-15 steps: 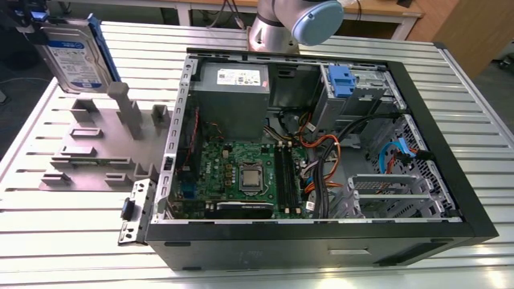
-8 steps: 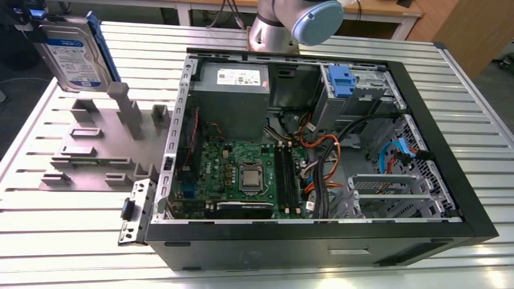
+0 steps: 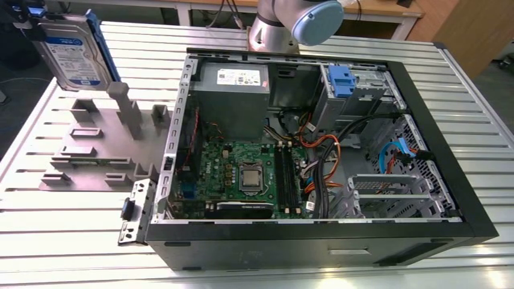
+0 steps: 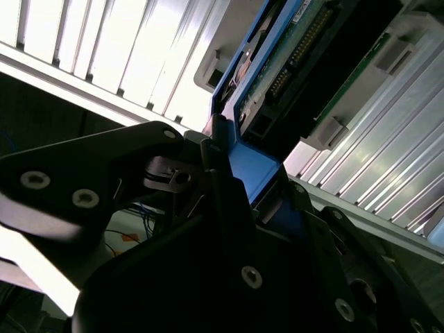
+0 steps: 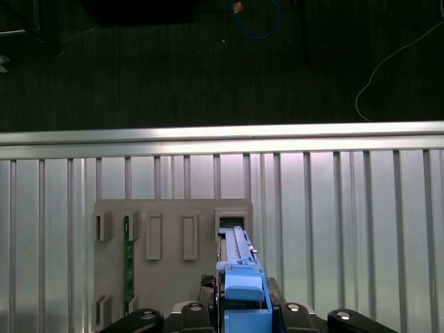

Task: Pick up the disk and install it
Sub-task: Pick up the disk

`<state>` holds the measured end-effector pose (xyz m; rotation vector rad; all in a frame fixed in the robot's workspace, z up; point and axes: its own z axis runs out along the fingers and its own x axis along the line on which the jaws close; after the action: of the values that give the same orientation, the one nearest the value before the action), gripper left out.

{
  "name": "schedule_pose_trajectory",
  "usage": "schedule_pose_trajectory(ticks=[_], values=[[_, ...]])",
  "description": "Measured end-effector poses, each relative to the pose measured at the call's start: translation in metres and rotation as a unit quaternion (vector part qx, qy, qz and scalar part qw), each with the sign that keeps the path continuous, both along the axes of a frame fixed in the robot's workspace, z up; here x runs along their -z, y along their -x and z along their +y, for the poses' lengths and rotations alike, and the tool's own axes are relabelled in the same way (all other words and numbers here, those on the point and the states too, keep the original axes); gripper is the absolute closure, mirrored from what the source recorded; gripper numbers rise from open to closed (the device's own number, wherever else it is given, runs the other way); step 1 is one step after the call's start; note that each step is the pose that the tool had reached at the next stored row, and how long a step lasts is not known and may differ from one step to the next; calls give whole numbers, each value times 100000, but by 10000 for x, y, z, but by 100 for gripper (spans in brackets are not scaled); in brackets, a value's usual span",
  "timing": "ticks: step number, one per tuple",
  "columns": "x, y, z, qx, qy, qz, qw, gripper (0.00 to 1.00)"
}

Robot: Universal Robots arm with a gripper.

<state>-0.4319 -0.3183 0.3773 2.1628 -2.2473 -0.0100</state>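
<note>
Gripper [image 4: 253,170] clenched on the disk [image 3: 74,51] by its blue frame (I judge the grip firm). Disk stands upright at the holder plate [image 3: 90,139], well off the computer case [image 3: 281,253], toward the exterior view's left.

One disk [image 3: 74,55], one computer case [image 3: 283,248], one grey holder [image 3: 90,152]

Open computer case [image 3: 321,250] beside grey fixture block [image 3: 96,150] on slatted table [image 3: 72,241]

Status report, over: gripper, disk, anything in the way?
Gripper shut on disk, gripping its blue frame. Disk upright at grey holder, outside open computer case. No obstacle seen between them.
</note>
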Motion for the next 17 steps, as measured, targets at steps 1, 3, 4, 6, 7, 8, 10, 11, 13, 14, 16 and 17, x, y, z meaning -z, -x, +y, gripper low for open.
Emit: schedule_pose_trajectory(ticks=[1,3,4,6,7,8,10,11,13,14,16,17], values=[[-1,0,0,3,-2,-5,100000,63],[-7,0,0,3,-3,-7,100000,63],[-7,0,0,-1,-3,-7,100000,63],[-8,0,0,2,-2,-2,100000,63],[-7,0,0,0,-2,-3,100000,63],[-7,0,0,1,0,-4,100000,63],[-8,0,0,1,-2,-3,100000,63],[-8,0,0,0,-2,-1,100000,63],[-11,0,0,2,0,1,100000,63],[-17,0,0,1,5,17,100000,63],[-43,0,0,2,1,2,100000,63],[-61,0,0,1,1,0,100000,63]])
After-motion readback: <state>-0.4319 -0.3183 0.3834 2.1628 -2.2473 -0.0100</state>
